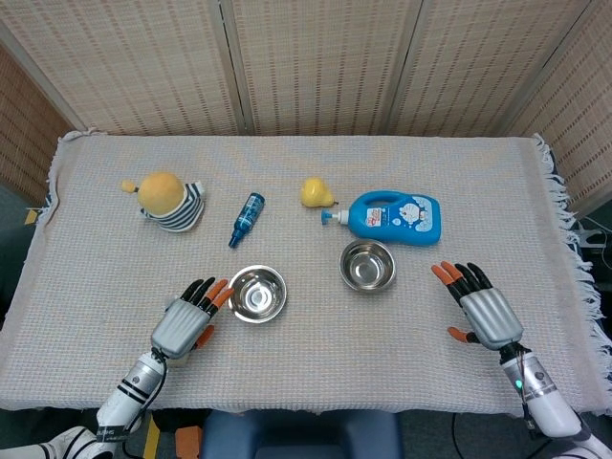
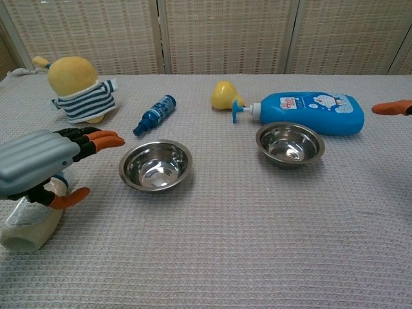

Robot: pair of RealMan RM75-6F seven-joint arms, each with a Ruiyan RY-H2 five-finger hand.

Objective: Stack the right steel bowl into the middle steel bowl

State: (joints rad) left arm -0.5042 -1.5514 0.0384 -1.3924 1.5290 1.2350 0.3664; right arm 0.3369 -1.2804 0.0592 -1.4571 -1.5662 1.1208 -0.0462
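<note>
Left hand (image 1: 182,321) sits at lower left of the head view, fingers (image 2: 96,139) apart, holding nothing, just left of the middle steel bowl (image 1: 257,294). Right hand (image 1: 483,308), lower right, fingers also spread and empty, lies near the right steel bowl (image 1: 367,266), which sits below the blue bottle (image 1: 394,217).

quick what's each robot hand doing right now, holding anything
Left robot hand: open, holding nothing, just left of the middle bowl.
Right robot hand: open, holding nothing, to the right of the right bowl.
</note>
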